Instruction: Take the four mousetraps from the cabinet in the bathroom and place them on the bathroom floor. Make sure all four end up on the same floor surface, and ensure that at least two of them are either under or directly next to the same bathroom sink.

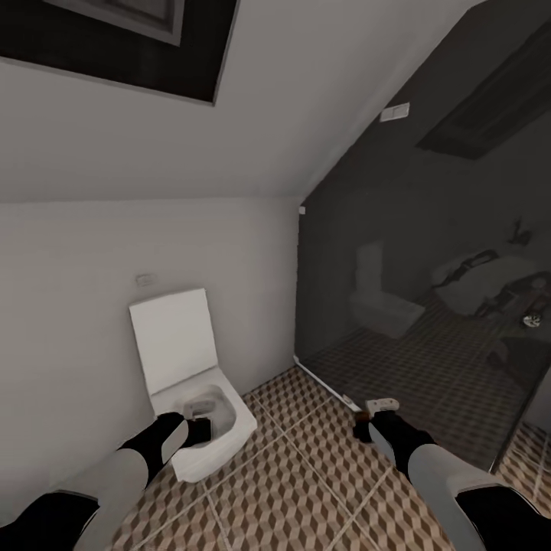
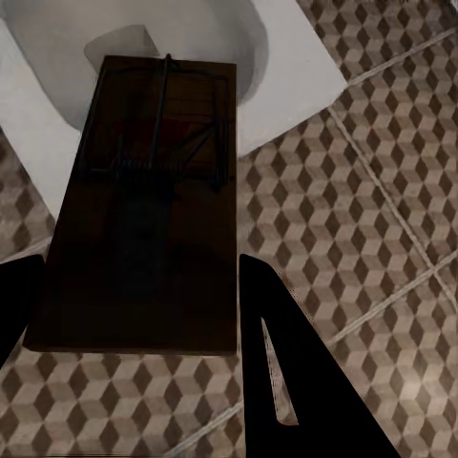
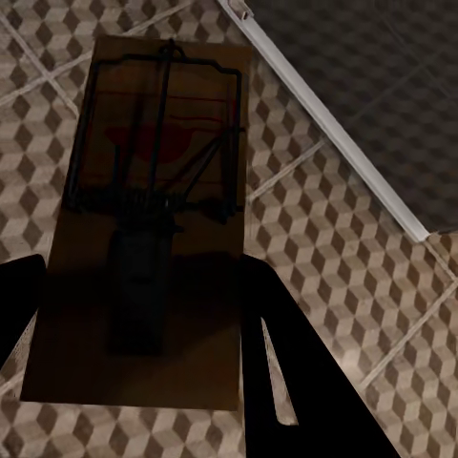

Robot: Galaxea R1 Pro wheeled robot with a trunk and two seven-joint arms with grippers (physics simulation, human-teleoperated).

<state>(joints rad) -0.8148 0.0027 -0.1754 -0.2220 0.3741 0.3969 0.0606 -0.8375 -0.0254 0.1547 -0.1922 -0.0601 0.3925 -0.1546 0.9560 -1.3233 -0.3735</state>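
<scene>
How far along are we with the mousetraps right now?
Two are picked up. The left gripper holds one mousetrap above the toilet; the right gripper holds another mousetrap over the bathroom floor beside the dark glass panel. No trap lies on the tiles in view yet. Both still need setting down on the floor.

The floor [image 1: 306, 490] has tiles with a cube pattern in brown, beige and cream, and the grout lines are pale. The toilet [image 1: 203, 405] is white. The wall [image 1: 76, 291] behind it is a plain light grey. The glass panel [image 1: 428, 306] is dark grey and it has a white strip at its base. Each of the 2 traps [image 2: 143, 219] [image 3: 148, 219] is dark brown wood with black wire and a faint red mark. The gripper fingers [image 2: 286, 372] are black.
</scene>
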